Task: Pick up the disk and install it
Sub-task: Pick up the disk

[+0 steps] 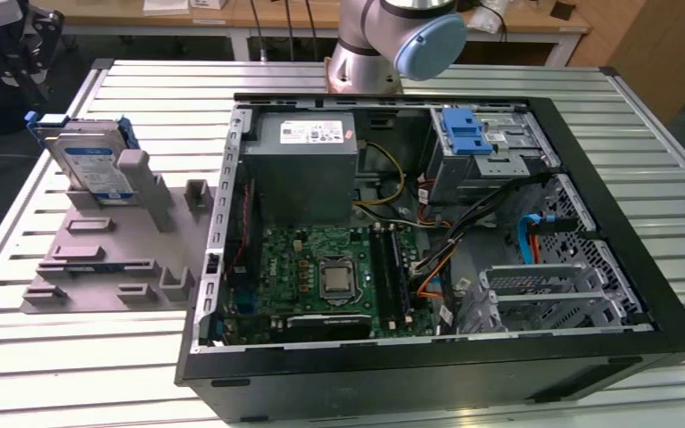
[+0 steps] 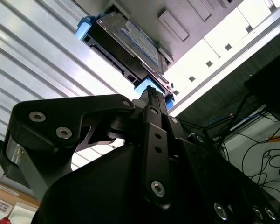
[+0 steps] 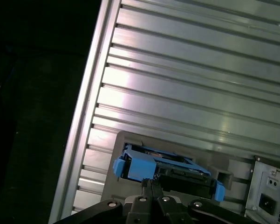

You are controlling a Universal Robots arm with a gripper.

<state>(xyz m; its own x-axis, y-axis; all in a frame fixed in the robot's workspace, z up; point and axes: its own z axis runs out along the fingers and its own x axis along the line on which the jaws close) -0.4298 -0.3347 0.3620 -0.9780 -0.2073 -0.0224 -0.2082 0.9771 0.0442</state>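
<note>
The disk (image 1: 86,165), a silver drive with a white-and-blue label in a blue bracket, stands on edge in a grey holder (image 1: 104,259) on the table, at the exterior view's left beside the open computer case (image 1: 438,361). My black gripper (image 1: 15,76) hangs above and behind it, apart from it. In the second wrist view the fingers (image 2: 150,100) point at the disk (image 2: 130,39) with a gap between. In the first wrist view the gripper (image 3: 150,183) is shut with its tips together just short of the disk's (image 3: 163,169) blue bracket, holding nothing.
Inside the case lie a grey power-supply box (image 1: 307,152), a green motherboard (image 1: 325,272), a blue latch on a silver cage (image 1: 467,134) and a perforated metal bay (image 1: 557,290) with loose cables around. The ribbed metal table (image 1: 140,89) ends close to the holder.
</note>
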